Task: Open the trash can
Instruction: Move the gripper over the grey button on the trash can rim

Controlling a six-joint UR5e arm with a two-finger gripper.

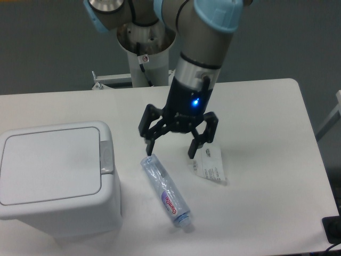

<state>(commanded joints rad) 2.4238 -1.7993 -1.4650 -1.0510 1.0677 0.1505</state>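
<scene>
The trash can (56, 178) is a large boxy white bin at the front left of the table, with its flat lid shut and a small grey push-button tab (106, 157) on its right edge. My gripper (171, 149) is open and empty. It hangs above the table to the right of the bin, over the upper end of a clear plastic bottle (166, 190). Its left finger is a short way right of the grey tab.
A clear plastic bottle with a blue cap lies on the table between the bin and a white crumpled wrapper (209, 165). The arm's base column (144, 50) stands at the table's back edge. A dark object (333, 229) sits at the front right corner.
</scene>
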